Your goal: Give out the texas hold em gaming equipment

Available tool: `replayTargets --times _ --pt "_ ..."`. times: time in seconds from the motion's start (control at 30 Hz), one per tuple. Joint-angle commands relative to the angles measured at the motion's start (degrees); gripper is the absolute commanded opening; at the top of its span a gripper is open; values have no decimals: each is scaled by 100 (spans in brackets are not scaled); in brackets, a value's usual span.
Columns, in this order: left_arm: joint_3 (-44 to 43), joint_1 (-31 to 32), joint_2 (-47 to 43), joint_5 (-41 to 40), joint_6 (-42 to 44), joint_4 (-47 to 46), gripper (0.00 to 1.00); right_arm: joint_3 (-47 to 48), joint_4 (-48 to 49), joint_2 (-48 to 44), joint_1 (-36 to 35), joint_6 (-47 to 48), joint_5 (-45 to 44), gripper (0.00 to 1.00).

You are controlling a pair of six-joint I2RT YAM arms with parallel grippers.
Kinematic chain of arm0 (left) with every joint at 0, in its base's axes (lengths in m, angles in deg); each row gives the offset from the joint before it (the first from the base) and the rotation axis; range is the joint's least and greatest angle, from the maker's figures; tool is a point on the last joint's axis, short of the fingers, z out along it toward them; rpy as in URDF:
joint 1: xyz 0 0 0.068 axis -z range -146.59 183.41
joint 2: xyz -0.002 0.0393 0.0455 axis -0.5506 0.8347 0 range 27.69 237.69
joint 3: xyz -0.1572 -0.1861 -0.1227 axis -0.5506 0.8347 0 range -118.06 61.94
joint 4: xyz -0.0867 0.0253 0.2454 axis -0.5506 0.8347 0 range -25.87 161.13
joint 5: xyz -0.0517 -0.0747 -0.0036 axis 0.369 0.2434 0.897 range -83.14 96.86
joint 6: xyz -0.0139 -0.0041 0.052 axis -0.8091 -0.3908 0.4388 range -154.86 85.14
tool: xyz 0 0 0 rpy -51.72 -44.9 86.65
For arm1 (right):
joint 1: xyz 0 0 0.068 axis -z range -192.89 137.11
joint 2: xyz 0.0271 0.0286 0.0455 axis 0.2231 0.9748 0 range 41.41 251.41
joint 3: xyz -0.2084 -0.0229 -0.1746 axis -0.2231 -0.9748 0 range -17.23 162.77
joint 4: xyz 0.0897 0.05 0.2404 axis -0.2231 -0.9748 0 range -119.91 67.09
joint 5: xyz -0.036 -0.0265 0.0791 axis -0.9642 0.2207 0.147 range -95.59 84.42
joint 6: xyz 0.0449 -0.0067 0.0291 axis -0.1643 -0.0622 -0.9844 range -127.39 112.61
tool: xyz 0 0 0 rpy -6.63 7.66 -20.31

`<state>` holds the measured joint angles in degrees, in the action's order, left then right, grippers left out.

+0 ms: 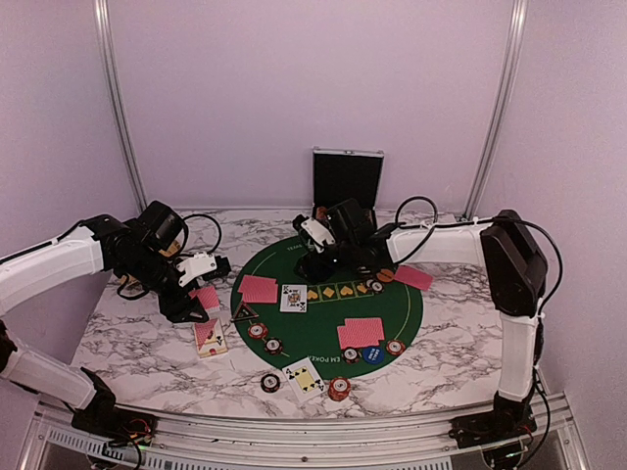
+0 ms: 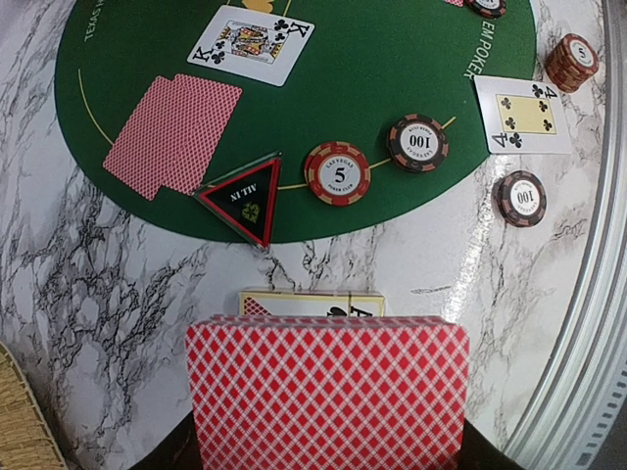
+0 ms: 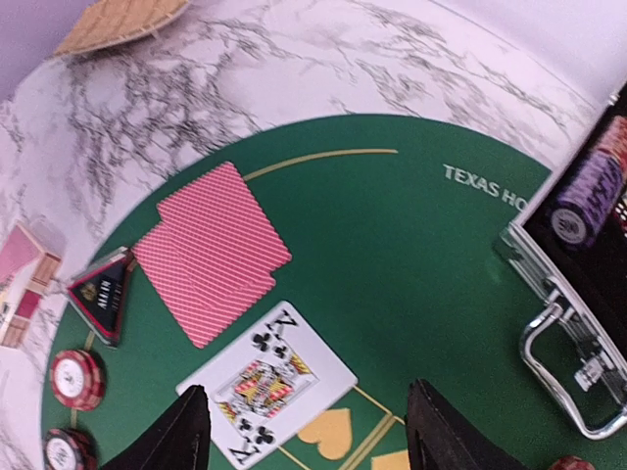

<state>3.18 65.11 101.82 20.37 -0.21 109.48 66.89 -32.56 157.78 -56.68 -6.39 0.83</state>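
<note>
My left gripper (image 1: 199,292) is shut on a stack of red-backed cards (image 2: 328,392) and holds it above the marble, left of the green mat (image 1: 397,313). A card box (image 2: 312,304) lies just beyond the stack. A dark triangular token (image 2: 245,196) and red-and-white and dark chips (image 2: 337,173) sit at the mat's near-left edge. My right gripper (image 3: 304,441) is open and empty over the face-up king of clubs (image 3: 266,382). A red-backed pair (image 3: 211,250) lies beside the king. A second pair (image 1: 362,333), a blue disc (image 1: 372,354) and a four of clubs (image 1: 305,377) lie nearer the front.
An open metal case (image 1: 347,176) holding chips (image 3: 588,191) stands at the mat's far edge. A woven basket (image 2: 20,431) sits at the far left. One red-backed card (image 1: 412,277) lies right of the mat. Loose chips (image 1: 339,389) sit near the front rail.
</note>
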Motion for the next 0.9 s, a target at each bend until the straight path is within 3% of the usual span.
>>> replayTargets --times 0.0,0.13,0.37,0.63,0.87 --pt "-162 -24 -28 155 -29 150 0 313 469 190 -139 -1014 973 67" --pt "-153 -24 -57 178 12 149 0 249 1003 142 -130 -2072 1800 71" --pt "-222 -15 -33 194 79 142 0 -445 3152 140 -204 -4599 3146 75" --pt "-308 11 -7 170 173 142 0 -33 2894 318 -653 -4932 3393 78" --pt "-311 86 22 137 212 133 0 96 3512 736 -901 -5679 3765 82"
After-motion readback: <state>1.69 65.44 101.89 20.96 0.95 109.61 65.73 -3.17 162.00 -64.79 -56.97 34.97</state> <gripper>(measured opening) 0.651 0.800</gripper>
